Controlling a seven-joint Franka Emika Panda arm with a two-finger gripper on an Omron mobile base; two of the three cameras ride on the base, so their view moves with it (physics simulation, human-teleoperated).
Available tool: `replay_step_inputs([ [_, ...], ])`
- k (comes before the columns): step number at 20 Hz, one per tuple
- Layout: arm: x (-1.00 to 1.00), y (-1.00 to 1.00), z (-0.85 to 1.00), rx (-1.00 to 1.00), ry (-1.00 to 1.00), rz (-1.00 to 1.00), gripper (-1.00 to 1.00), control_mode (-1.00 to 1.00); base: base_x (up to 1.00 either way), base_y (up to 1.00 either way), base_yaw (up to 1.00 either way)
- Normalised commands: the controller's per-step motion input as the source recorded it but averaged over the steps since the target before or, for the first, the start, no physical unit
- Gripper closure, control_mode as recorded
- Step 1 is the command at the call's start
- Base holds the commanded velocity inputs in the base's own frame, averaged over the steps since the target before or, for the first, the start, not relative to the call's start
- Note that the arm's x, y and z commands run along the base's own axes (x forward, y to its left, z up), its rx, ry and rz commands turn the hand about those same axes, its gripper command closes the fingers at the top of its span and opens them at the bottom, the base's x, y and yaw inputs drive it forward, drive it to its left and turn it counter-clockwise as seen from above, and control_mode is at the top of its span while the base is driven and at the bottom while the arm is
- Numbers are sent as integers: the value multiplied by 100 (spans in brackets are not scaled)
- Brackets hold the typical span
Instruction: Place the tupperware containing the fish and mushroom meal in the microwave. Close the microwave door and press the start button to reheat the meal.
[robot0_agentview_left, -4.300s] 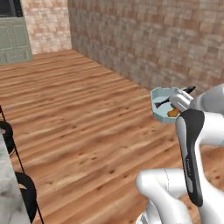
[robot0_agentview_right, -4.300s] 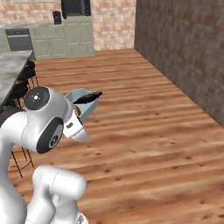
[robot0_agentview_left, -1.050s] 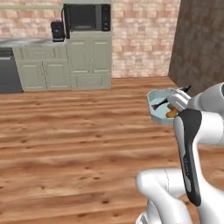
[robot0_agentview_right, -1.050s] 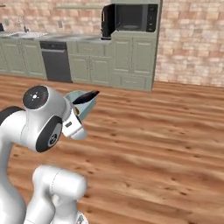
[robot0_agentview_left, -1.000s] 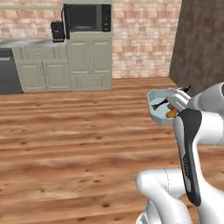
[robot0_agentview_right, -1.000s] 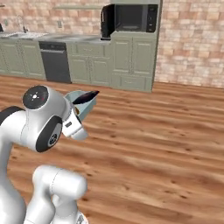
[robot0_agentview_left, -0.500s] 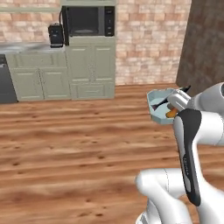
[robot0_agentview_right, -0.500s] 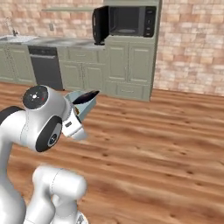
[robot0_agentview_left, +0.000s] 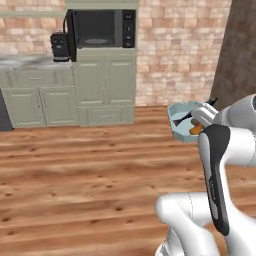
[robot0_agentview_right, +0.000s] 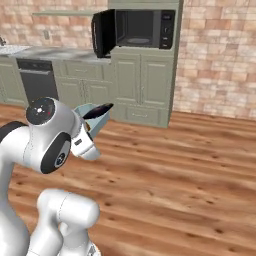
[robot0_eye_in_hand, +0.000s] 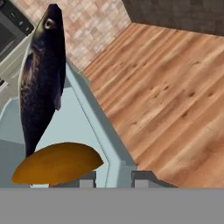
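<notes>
Tupperware (robot0_agentview_left: 180, 120) hangs in the air off the end of my arm, well above the wood floor (robot0_agentview_left: 75, 170), with my gripper (robot0_eye_in_hand: 113, 178) clamped on its near wall. In the hand view my two fingertips (robot0_eye_in_hand: 146, 179) rise on either side of that pale-blue rim, one inside the tub and one outside, so the wall is pinched between them. The tub extends away from my hand, up and to the left in that view.

Inside it lies the fish and mushroom meal: a long dark fish (robot0_eye_in_hand: 41, 74) stretched along the tub with its head at the far end, and an orange-brown mushroom cap (robot0_eye_in_hand: 57, 164) at the near end, just beside my inner finger. From the left base view the same tub shows beside my white wrist, the orange piece and the dark strip visible over its rim. From the right base view the tub (robot0_agentview_right: 92, 117) pokes out from behind my wrist, with the dark fish tip above its edge.

Across the floor stands the microwave (robot0_agentview_right: 142, 29), set on top of the pale green cabinets (robot0_agentview_right: 142, 90) against the brick wall (robot0_agentview_right: 220, 55). The microwave door (robot0_agentview_right: 101, 32) is swung open to the left, exposing the cavity. A small black coffee machine (robot0_agentview_left: 59, 46) sits on the counter just left of it. The tub is well apart from the microwave.
</notes>
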Motion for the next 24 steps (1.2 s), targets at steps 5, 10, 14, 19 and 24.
replay_step_inputs([
  [5, 0, 0, 0, 0, 0, 0, 100, 100, 100, 0, 0],
  [10, 0, 0, 0, 0, 0, 0, 100, 100, 100, 0, 3],
  [14, 0, 0, 0, 0, 0, 0, 100, 100, 100, 0, 8],
  [19, 0, 0, 0, 0, 0, 0, 100, 100, 100, 5, 12],
  [24, 0, 0, 0, 0, 0, 0, 100, 100, 100, 8, 15],
])
